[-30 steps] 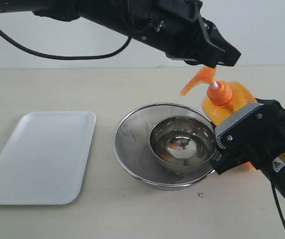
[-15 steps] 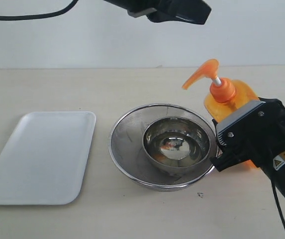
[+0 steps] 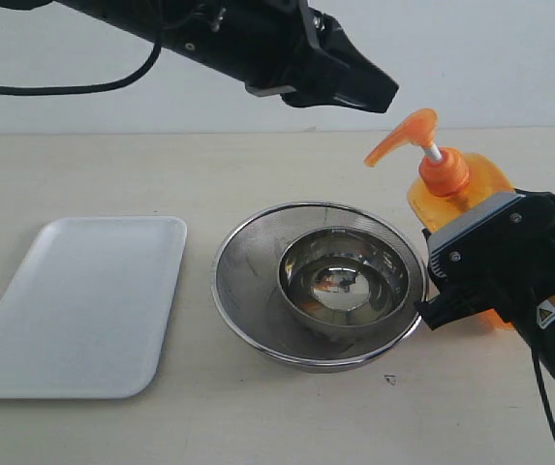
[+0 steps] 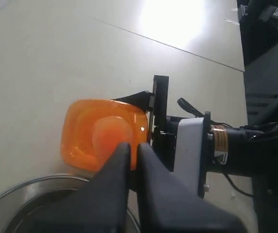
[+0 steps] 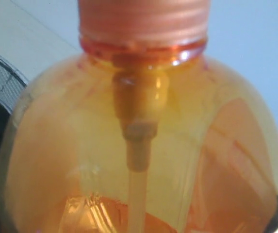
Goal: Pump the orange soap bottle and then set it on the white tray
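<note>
Right gripper (image 3: 448,302) clamps orange soap bottle (image 3: 456,189), near upright, centre-right. White tray (image 3: 83,300) lies far left, past strainer (image 3: 243,247). Left gripper (image 3: 382,94), pinched together and empty, hovers upper-left of pump head (image 3: 403,136).

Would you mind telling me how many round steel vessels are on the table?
2: a steel strainer in the middle of the table, and a steel bowl nested inside it. None appears hidden.

Orange soap bottle (image 3: 454,190) at right of bench (image 3: 258,417), leaning slightly, pump spout pointing left. Right claw (image 3: 451,279) clasps its lower body. Left claw (image 3: 378,92), tips together, hangs above-left of the pump head, apart from it. Steel bowl (image 3: 345,283) sits inside strainer (image 3: 248,281), centre. White tray (image 3: 83,305) at left.
</note>
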`<state>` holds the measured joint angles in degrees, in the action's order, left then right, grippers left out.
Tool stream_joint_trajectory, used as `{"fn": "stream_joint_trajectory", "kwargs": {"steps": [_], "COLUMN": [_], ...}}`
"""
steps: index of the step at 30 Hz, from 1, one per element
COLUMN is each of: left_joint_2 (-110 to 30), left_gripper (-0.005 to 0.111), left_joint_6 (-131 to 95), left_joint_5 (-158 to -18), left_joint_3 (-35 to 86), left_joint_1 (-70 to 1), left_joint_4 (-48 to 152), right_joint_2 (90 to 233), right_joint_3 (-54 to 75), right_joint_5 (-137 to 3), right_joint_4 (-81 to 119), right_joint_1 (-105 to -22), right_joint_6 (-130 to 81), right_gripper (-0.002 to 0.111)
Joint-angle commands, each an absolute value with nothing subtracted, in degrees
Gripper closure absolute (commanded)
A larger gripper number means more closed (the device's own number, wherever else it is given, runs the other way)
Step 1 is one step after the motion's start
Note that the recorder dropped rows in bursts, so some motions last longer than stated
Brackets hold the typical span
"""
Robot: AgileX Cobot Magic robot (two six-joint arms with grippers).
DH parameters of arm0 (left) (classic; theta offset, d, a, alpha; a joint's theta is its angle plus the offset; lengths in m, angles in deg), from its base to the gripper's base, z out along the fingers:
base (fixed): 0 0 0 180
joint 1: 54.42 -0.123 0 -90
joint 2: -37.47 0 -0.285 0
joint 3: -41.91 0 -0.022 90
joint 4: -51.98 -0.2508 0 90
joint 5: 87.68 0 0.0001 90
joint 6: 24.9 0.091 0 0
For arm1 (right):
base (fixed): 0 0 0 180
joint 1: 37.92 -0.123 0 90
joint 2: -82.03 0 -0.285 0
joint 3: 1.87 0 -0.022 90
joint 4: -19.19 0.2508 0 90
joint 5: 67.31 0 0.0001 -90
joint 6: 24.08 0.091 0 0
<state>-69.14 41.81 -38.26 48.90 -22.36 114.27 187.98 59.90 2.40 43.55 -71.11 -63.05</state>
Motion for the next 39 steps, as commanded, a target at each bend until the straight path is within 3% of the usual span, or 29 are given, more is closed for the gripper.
{"fn": "stream_joint_trajectory", "kwargs": {"steps": [1, 39], "left_joint_2": [-68.65, -79.48], "left_gripper": [0.102, 0.102], "left_joint_6": [45.18, 44.96], "left_joint_5": [-39.04, -40.09], "left_joint_3": [48.58, 54.68], "left_joint_1": [-22.38, -19.74], "left_joint_4": [120.29, 119.86], "right_joint_2": [187.66, 187.66], "right_joint_3": [59.87, 59.77], "right_joint_5": [2.65, 2.65], "right_joint_4": [44.60, 44.88], "right_joint_1": [-71.07, -71.07], "right_joint_6": [-63.32, -63.34], "right_gripper": [0.108, 0.108]}}
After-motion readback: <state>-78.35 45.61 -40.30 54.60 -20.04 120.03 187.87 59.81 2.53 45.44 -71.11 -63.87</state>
